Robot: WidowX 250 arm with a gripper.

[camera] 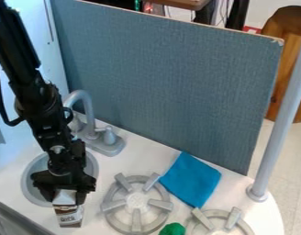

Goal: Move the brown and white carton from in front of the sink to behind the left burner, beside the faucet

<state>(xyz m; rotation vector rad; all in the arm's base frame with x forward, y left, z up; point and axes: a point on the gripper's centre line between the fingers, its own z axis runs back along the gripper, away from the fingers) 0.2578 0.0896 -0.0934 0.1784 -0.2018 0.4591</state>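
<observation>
One brown-and-white carton is clasped by its top in the claw, near the sink basin; so high a hold could let it tilt or slip if it knocked the rim

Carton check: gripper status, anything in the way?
Gripper closed on carton top, by sink front rim. Carton roughly upright. Faucet close beside arm, possible snag.

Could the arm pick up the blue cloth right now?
Probably not: the gripper seems to hold the carton at the edge of the sink. Otherwise, the path over the burner nearer the sink to the cloth looks free.
</observation>
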